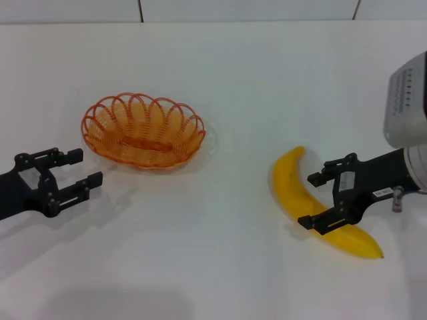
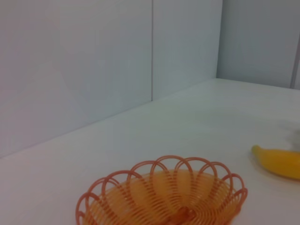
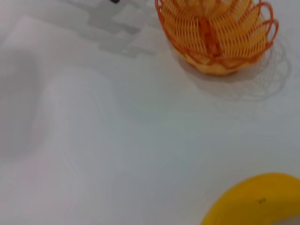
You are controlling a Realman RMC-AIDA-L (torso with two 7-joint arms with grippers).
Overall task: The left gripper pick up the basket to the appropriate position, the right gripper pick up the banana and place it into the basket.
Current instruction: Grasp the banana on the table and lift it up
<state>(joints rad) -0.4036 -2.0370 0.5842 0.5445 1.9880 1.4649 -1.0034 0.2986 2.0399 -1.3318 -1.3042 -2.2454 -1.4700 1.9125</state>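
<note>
My right gripper (image 1: 321, 201) has its fingers spread apart astride the long curved bright yellow banana (image 1: 299, 197), which lies on the white desk (image 1: 220, 267). My left gripper (image 1: 79, 170), fingers likewise apart and empty, waits just beside the small oval orange wire basket (image 1: 143, 131), well apart from the banana.

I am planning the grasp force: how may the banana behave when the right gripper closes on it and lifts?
The banana looks smooth and glossy, so it may slip between the right gripper fingers. Its long curve could let it pivot if held off-centre. It lies flat on the table, so rolling seems unlikely.
</note>
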